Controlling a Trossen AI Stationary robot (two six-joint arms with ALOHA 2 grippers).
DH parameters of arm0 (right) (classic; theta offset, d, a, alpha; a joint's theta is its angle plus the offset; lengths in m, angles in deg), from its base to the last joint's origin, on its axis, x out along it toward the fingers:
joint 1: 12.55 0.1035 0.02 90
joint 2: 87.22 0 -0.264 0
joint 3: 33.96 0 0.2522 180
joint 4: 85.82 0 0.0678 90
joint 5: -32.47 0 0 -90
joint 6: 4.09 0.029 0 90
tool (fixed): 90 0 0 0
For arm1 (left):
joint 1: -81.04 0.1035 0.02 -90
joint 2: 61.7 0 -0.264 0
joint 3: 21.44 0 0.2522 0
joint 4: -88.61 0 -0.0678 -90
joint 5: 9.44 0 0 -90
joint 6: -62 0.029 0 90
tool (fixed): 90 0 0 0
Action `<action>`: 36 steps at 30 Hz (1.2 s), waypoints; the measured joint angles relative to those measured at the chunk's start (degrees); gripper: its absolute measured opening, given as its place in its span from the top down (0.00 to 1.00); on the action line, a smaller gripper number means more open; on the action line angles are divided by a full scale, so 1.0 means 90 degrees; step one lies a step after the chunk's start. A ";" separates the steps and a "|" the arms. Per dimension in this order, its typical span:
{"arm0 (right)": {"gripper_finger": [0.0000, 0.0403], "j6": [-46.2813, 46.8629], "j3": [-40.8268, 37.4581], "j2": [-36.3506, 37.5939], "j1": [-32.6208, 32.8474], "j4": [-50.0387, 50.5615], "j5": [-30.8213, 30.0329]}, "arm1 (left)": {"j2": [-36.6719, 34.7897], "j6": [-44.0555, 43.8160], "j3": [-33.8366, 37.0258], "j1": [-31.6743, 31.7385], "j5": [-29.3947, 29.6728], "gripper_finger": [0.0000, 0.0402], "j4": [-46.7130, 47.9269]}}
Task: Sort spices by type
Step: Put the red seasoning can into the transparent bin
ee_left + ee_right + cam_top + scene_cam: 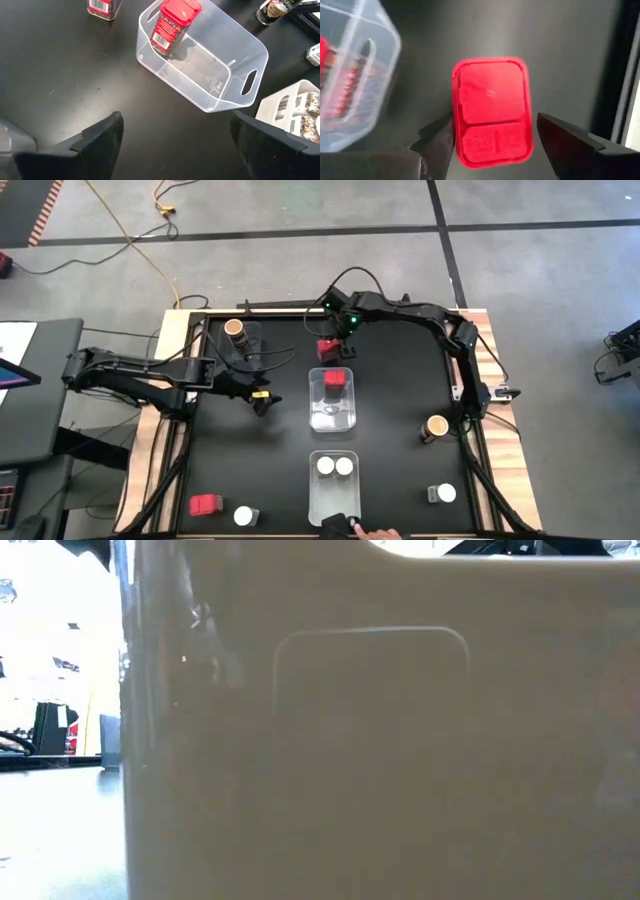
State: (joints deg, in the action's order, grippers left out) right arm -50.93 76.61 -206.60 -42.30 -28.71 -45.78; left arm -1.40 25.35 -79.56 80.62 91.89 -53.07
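My right gripper (pixel 338 340) (pixel 495 122) is open and points down over a red boxy spice (pixel 328 350) (pixel 491 112) that stands on the table just beyond the middle clear tub (pixel 332 415). Its fingers stand on either side of the box's lid. I cannot tell whether the one finger (pixel 440 140) touches the box. A second red box (pixel 335 382) (pixel 172 22) stands in that tub. My left gripper (pixel 262 402) (pixel 176 120) is open and empty, left of the tub. Two white-lidded jars (pixel 335 466) stand in the near tub (pixel 333 495).
A brown-topped jar (pixel 235 330) stands at the far left and another (pixel 435 427) at the right. A red box (pixel 205 505) and a white-lidded jar (pixel 245 516) stand near left, another white-lidded jar (pixel 443 494) near right. A person's hand (pixel 372 532) is at the near edge. A tub wall (pixel 380 740) fills the low view.
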 joint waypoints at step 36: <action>0.35 0.0436 -0.0043 -0.0076 0.0179 -0.0414 -0.0313 | 0.0002 0.0010 0.0000 0.0002 -0.0004 0.13 0.0053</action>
State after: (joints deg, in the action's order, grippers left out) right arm -47.01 76.22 -207.29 -40.69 -32.43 -48.60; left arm -1.38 25.44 -79.56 80.64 91.86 -52.59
